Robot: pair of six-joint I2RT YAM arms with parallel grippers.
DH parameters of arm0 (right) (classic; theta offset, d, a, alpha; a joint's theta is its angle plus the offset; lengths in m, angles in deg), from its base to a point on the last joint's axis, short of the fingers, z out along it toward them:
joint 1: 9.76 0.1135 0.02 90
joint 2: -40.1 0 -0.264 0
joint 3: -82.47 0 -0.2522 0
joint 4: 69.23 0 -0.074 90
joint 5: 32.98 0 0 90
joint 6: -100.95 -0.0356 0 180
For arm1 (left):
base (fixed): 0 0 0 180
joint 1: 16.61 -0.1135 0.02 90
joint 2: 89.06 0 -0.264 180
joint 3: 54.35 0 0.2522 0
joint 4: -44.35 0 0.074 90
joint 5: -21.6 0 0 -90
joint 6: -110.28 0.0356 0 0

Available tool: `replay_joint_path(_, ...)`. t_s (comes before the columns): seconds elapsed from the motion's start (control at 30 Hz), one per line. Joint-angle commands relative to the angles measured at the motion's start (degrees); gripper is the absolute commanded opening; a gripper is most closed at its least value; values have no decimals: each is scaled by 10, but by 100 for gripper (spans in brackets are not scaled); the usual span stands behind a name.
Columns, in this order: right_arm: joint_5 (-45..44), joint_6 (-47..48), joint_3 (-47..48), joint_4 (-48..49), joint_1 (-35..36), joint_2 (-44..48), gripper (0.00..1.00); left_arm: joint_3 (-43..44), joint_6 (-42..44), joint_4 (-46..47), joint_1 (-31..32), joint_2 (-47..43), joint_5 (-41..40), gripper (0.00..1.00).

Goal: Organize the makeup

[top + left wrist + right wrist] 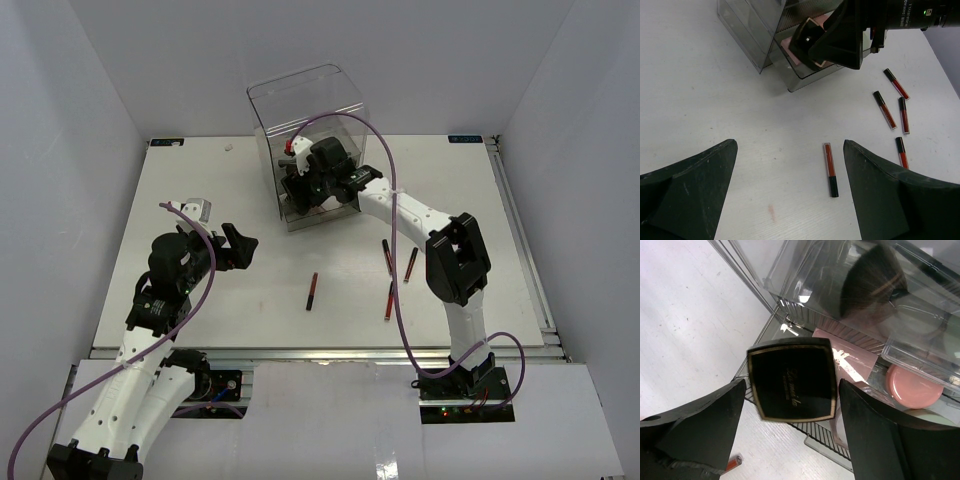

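Lift right claw point(791, 384) straight up off the black compact point(791, 377) in the drawer point(807, 81) — pinching or freed, cannot tell; left claw point(790, 146) spread wide.

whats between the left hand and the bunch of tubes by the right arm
A single red-and-black tube, lying apart from both; the top view shows it.

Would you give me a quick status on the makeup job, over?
Left gripper open, empty. Right gripper straddling black compact at drawer box, grip unclear. Red tubes loose on table. Nothing blocking.
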Motion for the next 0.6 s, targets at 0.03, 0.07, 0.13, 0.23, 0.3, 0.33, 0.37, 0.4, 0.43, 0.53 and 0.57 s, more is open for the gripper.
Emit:
replay_joint_path(0.03,5,-4,-9,32,-1,6,90,-2,-3,9,0,-7,1,98)
replay_joint_path(0.07,6,-2,-12,32,-1,10,90,-2,-3,10,0,-7,1,98)
replay_joint_path(0.13,11,1,-21,32,0,21,90,-2,-3,9,0,-8,1,98)
replay_joint_path(0.23,26,12,-39,32,0,49,90,-2,-3,10,0,-7,2,98)
replay_joint_path(0.3,41,38,-57,31,0,80,90,-2,-2,9,0,-8,3,98)
replay_joint_path(0.33,58,70,-66,29,0,98,90,-2,-2,9,0,-8,4,98)
replay_joint_path(0.37,74,102,-75,26,0,117,90,-2,-2,10,0,-8,4,98)
replay_joint_path(0.4,97,138,-88,21,-1,135,90,-2,-2,10,0,-8,4,98)
replay_joint_path(0.43,130,182,-107,11,-4,153,90,-2,-2,9,0,-8,5,98)
replay_joint_path(0.53,232,327,-153,-30,-7,210,92,-3,-1,10,0,-9,7,98)
replay_joint_path(0.57,250,369,-175,-35,-7,226,93,-3,-1,10,0,-10,8,98)
